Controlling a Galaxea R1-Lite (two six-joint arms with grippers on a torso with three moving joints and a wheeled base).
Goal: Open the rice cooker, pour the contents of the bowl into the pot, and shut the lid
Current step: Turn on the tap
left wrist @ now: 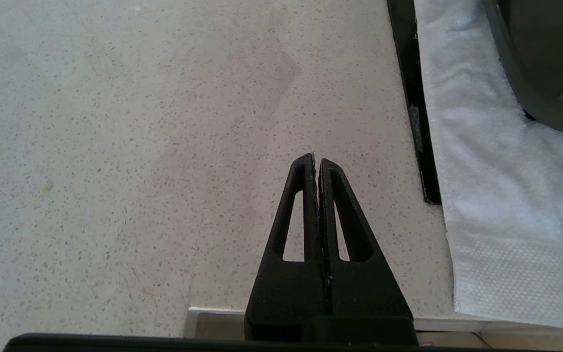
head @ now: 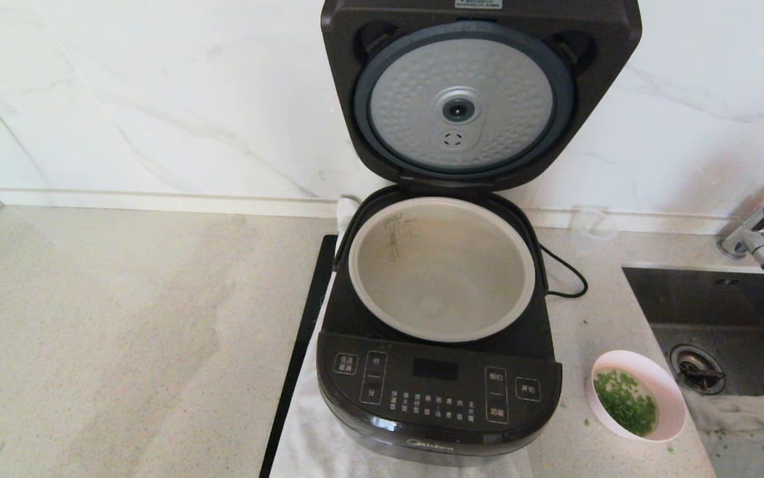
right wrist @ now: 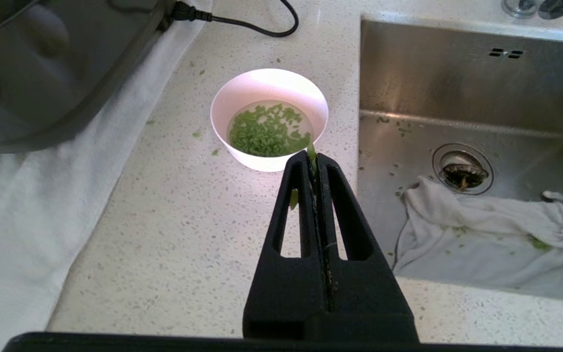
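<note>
- The rice cooker [head: 439,332] stands in the middle of the head view on a white cloth [head: 308,438] spread over the speckled bench [head: 123,332].
- Its lid [head: 464,99] is swung up at the top centre of the frame, dimpled silver inner plate facing forward.
- The pot [head: 441,265] sits in the cooker body; its grey inside shows measuring marks on the upper left wall and no green bits.
- The bowl [head: 637,405] rests upright on the bench at the lower right of the head view, just beside the cooker's front right corner and near the sink [head: 720,305].
- The contents of the bowl [head: 624,401], chopped green bits in a little water, lie inside it; a few stray bits dot the bench around it.
- The right gripper [right wrist: 314,157] hangs above the bench with its jaws pressed together. In the right wrist view the bowl [right wrist: 269,117] lies just beyond the tips, apart from them, and a green bit clings at the tip.
- The left gripper [left wrist: 316,161] hovers over bare bench, jaws together and holding nothing, with the cloth edge and cooker side at the right of its view.
- A crumpled grey rag [right wrist: 496,234] lies in the sink beside the drain.
</note>
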